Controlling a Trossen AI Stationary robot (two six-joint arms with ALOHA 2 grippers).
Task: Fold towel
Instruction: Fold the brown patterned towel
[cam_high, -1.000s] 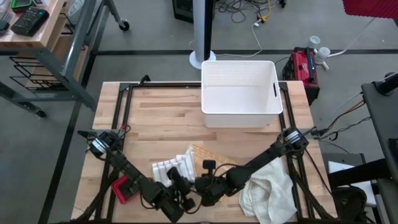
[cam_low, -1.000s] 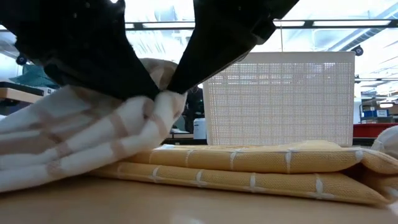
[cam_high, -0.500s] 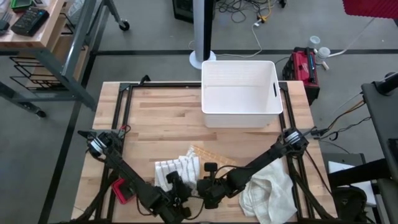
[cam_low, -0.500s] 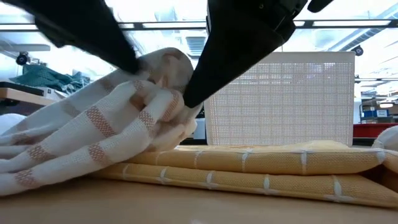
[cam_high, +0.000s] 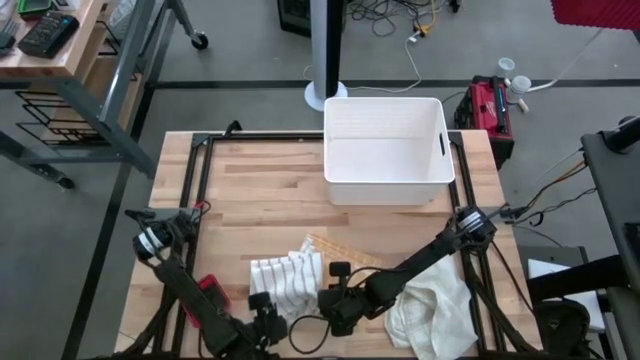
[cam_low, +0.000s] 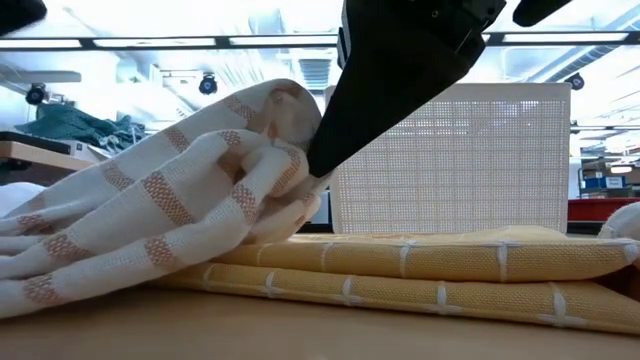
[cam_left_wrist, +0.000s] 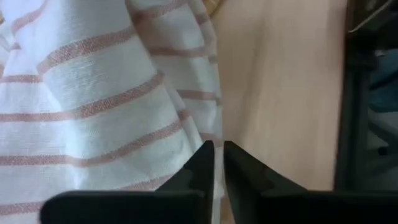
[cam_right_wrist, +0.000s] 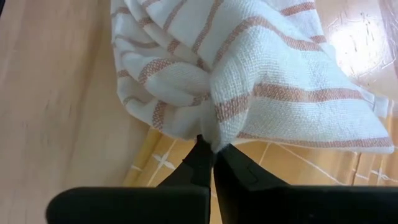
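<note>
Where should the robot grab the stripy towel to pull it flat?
Probably a loose outer edge of the striped towel, coming from the left side. It lies bunched on the yellow towel, with the right end effector already pinching its other side.

my high camera looks straight down on the whole table (cam_high: 250, 190). my low one sits at tabletop height, close against the striped towel (cam_low: 150, 210), which both wrist cameras also frame from very near.
</note>
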